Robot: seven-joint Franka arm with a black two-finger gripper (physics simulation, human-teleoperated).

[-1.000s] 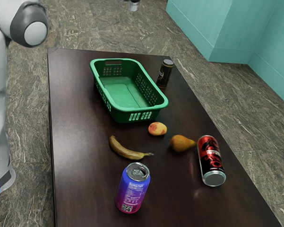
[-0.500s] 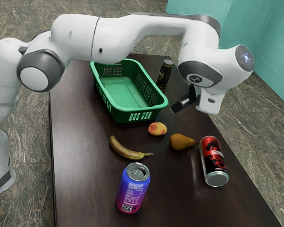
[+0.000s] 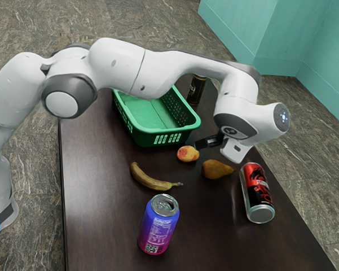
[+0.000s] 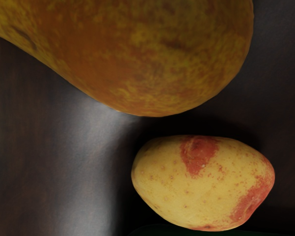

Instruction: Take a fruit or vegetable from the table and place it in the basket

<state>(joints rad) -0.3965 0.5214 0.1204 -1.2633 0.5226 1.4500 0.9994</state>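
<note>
Green plastic basket (image 3: 149, 135) toward the far end of the dark brown surface (image 3: 101, 214) in the exterior view, partly hidden behind the white arm (image 3: 183, 70). Near the basket's front end, a red-patched yellow potato (image 3: 187, 154), resting on the surface, with the black pincer (image 3: 201, 143) low beside it. Impossible to tell whether set wide or narrow, or whether touching the potato. Just beside the potato, a brownish-orange pear (image 3: 215, 169); toward the exterior view's left, a banana (image 3: 151, 179). Nearer the camera, a blue-and-pink can (image 3: 159, 226), upright; past the pear, a red-and-black can (image 3: 257, 191) on its side. Beside the basket, a black can (image 3: 196, 91), upright, top partly hidden by the arm.

In the wrist view, pear and potato close together on the surface, a narrow dark gap between. Rounded end of the pear toward the potato; pear cut off by the picture's edge.
</note>
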